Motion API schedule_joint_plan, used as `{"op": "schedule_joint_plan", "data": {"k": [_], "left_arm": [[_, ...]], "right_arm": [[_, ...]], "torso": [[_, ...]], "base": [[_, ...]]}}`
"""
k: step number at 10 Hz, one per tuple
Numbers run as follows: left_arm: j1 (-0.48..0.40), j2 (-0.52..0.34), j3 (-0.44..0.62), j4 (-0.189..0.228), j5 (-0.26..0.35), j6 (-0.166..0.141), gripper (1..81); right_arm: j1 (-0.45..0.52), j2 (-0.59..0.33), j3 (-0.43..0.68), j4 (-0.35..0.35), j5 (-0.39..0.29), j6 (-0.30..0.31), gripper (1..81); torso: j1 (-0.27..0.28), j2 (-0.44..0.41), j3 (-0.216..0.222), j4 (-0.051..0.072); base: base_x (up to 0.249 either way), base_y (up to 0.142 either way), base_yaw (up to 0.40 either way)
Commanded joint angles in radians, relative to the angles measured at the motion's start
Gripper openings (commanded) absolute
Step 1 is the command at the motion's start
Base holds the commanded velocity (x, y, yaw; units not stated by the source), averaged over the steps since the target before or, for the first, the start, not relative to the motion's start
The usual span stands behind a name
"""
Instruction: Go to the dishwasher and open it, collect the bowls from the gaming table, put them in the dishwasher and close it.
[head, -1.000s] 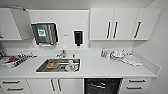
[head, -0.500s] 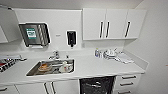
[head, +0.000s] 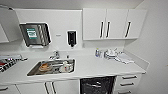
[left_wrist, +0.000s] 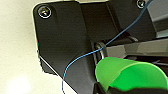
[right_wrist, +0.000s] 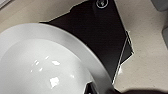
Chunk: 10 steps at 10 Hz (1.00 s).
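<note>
Under the counter: we are looking at the dishwasher (head: 97, 85) standing open, its dark inside and wire racks showing between the white cabinet doors (head: 50, 88) and the drawers (head: 128, 81).
Counter: the white worktop (head: 95, 67) is carrying a steel sink (head: 51, 67) with something orange and a pale bottle lying in it, and a tap (head: 55, 55) is rising behind it.
Right end of the counter: small bottles and pale dishes (head: 110, 53) are sitting in a cluster near the wall.
Wall: we are seeing a towel dispenser (head: 35, 34), a black soap dispenser (head: 71, 38) and white upper cabinets (head: 113, 23) with dark handles.
Left gripper: a green bowl (left_wrist: 130, 75) is showing large right at the wrist, touching a dark part at its lower rim; we cannot tell how far the fingers are open.
Right gripper: a white bowl (right_wrist: 42, 65) is looming close to the camera over a pale floor; we cannot tell whether the fingers are gripping it.
</note>
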<state>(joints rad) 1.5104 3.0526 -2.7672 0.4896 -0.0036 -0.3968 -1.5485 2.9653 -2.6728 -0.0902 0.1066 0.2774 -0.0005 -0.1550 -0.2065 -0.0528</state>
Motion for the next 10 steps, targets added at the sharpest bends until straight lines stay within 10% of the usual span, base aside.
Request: {"op": "schedule_joint_plan", "data": {"k": [1,10], "left_arm": [[-0.046,-0.003,0.003,-0.003,0.047,0.000,1.0],[-0.045,-0.016,0.009,-0.006,-0.005,-0.007,1.0]], "right_arm": [[0.044,-0.007,0.002,-0.008,-0.044,-0.001,1.0],[0.046,-0.035,0.053,-0.003,-0.042,-0.004,1.0]], "torso": [[0.001,0.000,0.000,0.000],[0.003,0.000,0.000,0.000]], "base": [[0.000,0.000,0.000],[0.094,0.000,0.000]]}}
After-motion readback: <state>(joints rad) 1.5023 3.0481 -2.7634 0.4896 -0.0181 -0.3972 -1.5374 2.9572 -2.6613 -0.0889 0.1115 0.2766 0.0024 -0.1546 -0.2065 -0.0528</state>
